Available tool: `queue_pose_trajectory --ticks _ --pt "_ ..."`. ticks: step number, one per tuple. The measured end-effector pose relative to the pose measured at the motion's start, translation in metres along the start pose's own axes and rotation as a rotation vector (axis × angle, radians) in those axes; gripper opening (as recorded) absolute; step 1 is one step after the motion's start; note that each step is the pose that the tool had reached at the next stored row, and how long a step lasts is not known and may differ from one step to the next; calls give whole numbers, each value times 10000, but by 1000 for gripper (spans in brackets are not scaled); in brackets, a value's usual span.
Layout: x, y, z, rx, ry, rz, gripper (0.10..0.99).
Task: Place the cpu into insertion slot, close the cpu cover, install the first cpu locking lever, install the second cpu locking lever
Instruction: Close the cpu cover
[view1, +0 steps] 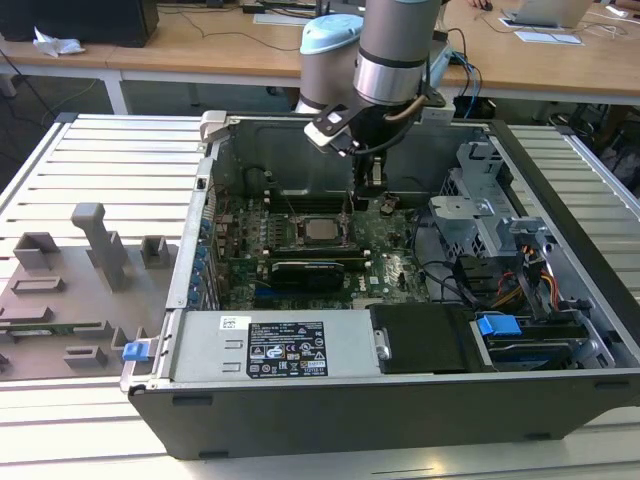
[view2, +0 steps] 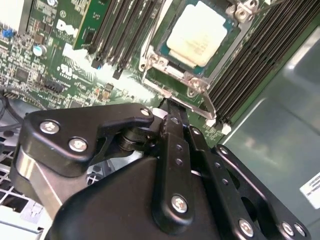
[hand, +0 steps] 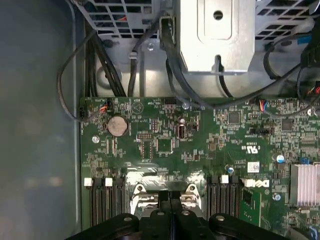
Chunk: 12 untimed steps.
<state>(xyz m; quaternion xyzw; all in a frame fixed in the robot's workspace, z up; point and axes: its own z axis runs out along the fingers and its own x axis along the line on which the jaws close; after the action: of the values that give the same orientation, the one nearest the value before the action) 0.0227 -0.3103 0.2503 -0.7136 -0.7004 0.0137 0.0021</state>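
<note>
Pale silvery cpu (view2: 200, 32) flat in the insertion slot (view2: 172, 66), silvery cpu cover (view2: 186, 80) still raised.

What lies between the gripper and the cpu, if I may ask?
In the second wrist view, the near silvery edge of the cpu cover lies between the gripper and the cpu; a thin metal lever runs beside it.

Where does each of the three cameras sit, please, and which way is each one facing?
Exterior view: off the arm, looking down at a slant into the open computer case; the arm and gripper show.
First wrist view: on the wrist, looking along the gripper across the circuit board to a metal cage.
Second wrist view: on the wrist, looking past the gripper to the chip.
Shared: both wrist views show the gripper; the exterior and second wrist views share the chip.
</note>
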Motion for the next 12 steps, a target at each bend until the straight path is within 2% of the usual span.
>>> queue_pose_trajectory --ticks 5,12 --pt "-2 -110 5 0 0 0 106" --pt "-3 -230 20 -1 3 0 106"
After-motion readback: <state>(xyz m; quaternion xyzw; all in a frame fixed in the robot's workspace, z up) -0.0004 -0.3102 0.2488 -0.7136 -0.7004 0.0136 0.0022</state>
